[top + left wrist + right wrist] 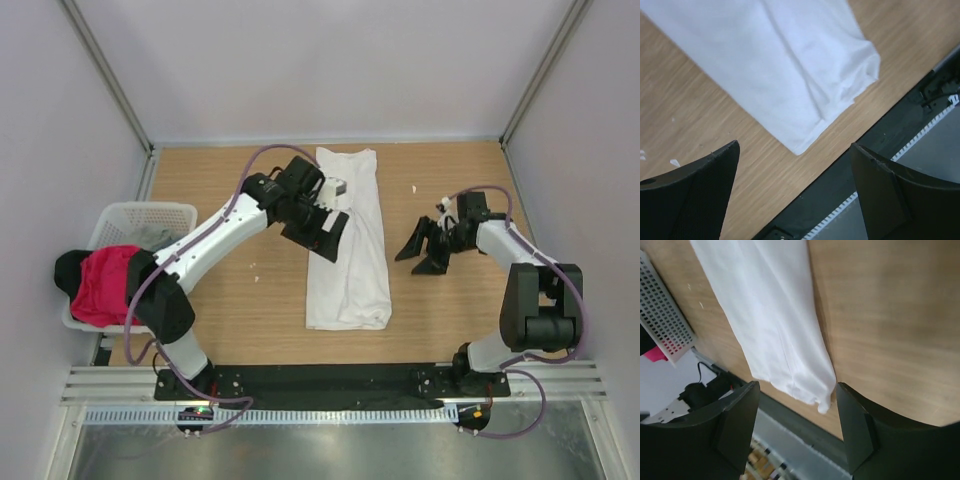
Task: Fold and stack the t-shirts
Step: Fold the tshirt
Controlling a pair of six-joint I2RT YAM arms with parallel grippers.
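Observation:
A white t-shirt (350, 245) lies folded into a long narrow strip down the middle of the wooden table; its near end shows in the left wrist view (790, 65) and in the right wrist view (775, 315). My left gripper (322, 232) hovers open and empty over the strip's left edge, about halfway along. My right gripper (428, 250) is open and empty above bare table to the right of the shirt. A pink-red t-shirt (105, 285) and a black t-shirt (70, 270) hang over the near left corner of the basket.
A white plastic lattice basket (150, 215) stands at the table's left edge and also shows in the right wrist view (662, 320). A black base rail (330, 380) runs along the near edge. Small white scraps (414, 188) lie on the wood.

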